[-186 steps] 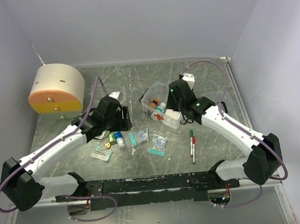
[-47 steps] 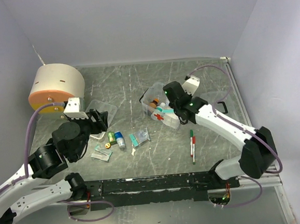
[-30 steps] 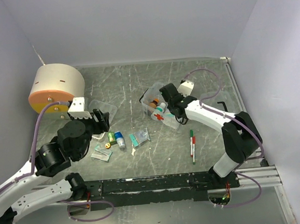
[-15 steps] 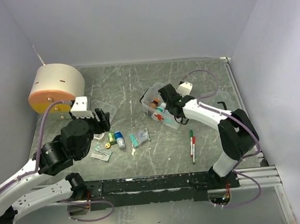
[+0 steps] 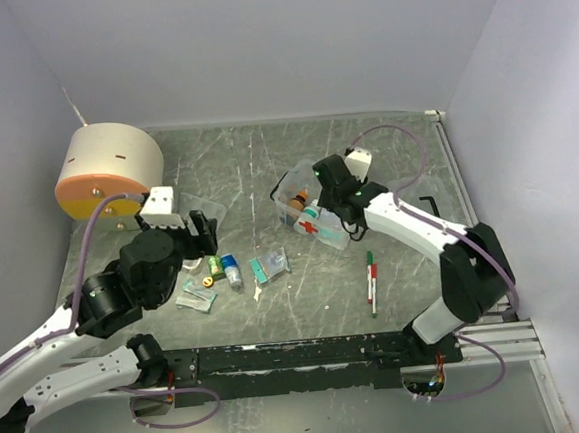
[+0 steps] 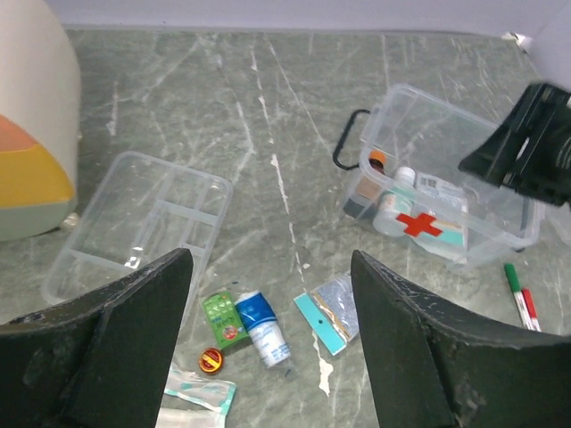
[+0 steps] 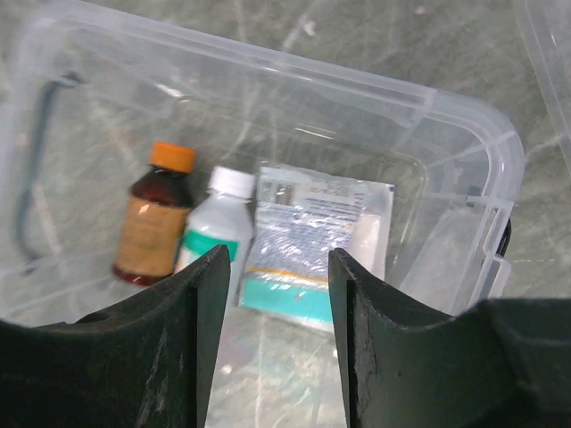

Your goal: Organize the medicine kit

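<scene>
We see a robot lab test cell: plain pale walls [image 5: 256, 49] box in a grey marbled table [image 5: 265, 158] on 3 sides, w/ 2 arms [image 5: 416, 229] bolted to a black rail [image 5: 290, 355] at the near edge & purple cables [image 5: 395, 126] looping loose.

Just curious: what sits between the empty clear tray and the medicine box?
Bare tabletop, per the left wrist view; the loose packets lie nearer the robot.

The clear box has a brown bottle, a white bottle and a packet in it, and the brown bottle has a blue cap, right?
Not quite. The cap of the brown bottle is orange, not blue; the right wrist view shows it. The rest holds: the brown bottle, the white bottle and the packet all lie in the clear box.
</scene>
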